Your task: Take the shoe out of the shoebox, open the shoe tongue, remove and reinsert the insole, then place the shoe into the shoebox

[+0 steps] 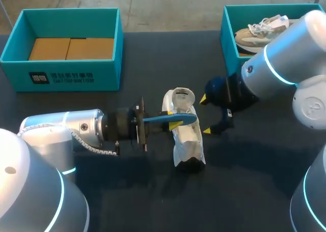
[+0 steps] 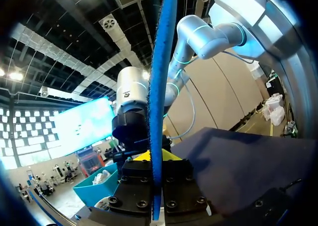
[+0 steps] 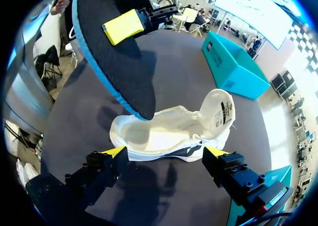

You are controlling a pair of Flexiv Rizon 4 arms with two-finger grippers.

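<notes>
**Inspector:** Position of the white shoe (image 1: 184, 132)?
**Assessor:** On the table, tongue (image 1: 182, 97) turned up, well apart from the teal shoebox (image 1: 66, 74).
**Inspector:** Left gripper (image 1: 174, 123)?
**Assessor:** Clenched on the blue insole (image 1: 158, 119), which it holds on edge over the shoe.
**Inspector:** Right gripper (image 1: 206, 116)?
**Assessor:** Released, fingers spread just beside the shoe. A second shoebox (image 1: 229, 35) beyond the shoe holds a grey sneaker (image 1: 260, 30)
</notes>
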